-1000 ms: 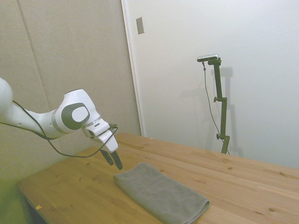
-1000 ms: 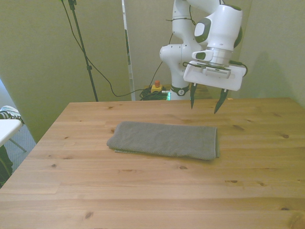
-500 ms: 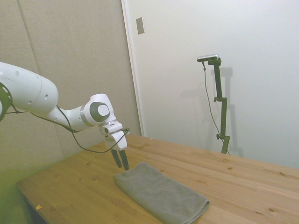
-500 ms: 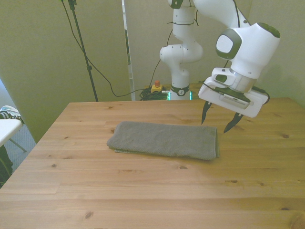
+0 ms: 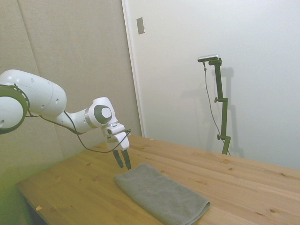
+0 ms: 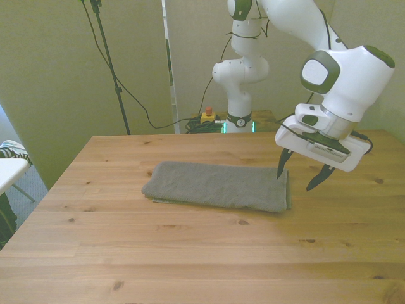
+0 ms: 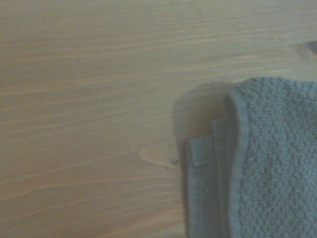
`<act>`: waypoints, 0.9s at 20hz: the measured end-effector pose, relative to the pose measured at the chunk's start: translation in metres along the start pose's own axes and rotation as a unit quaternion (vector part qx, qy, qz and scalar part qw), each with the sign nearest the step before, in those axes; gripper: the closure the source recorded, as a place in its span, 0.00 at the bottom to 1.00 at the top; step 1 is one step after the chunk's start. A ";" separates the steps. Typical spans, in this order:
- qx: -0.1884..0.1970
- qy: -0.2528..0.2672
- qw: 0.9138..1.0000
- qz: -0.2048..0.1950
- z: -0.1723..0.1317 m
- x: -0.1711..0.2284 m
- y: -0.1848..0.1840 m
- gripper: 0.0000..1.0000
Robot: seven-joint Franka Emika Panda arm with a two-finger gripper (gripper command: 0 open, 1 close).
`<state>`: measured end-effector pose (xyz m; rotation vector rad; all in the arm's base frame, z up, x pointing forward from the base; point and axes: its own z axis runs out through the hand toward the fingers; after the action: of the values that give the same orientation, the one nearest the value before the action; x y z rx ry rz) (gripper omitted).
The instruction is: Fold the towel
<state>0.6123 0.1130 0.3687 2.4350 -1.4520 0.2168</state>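
here we see the towel (image 6: 218,185), grey and thick, lying folded into a long band on the wooden desk (image 6: 190,253); in the front view it runs across the middle of the desk, and in the side view (image 5: 161,194) it stretches toward the near edge. we note the end effector (image 6: 302,175) held just above the desk at the towel's short end on the front view's right, its two dark fingers spread apart and gripping nothing. one finger (image 6: 281,166) hangs over the towel's end edge, and the other stands past that edge, over bare wood. in the side view the end effector (image 5: 123,160) points down at the towel's end nearest the arm. the wrist view shows a corner of the towel (image 7: 267,168), with layered hems stepping out beneath the top layer, beside bare desk (image 7: 89,99).
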 end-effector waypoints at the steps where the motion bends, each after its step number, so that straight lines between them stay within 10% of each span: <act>1: -0.002 0.000 1.000 -0.001 0.003 0.000 -0.002 0.00; 18: -0.025 0.016 1.000 -0.005 0.027 0.027 0.005 0.00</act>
<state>0.6205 0.0799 0.3517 2.3877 -1.4133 0.2137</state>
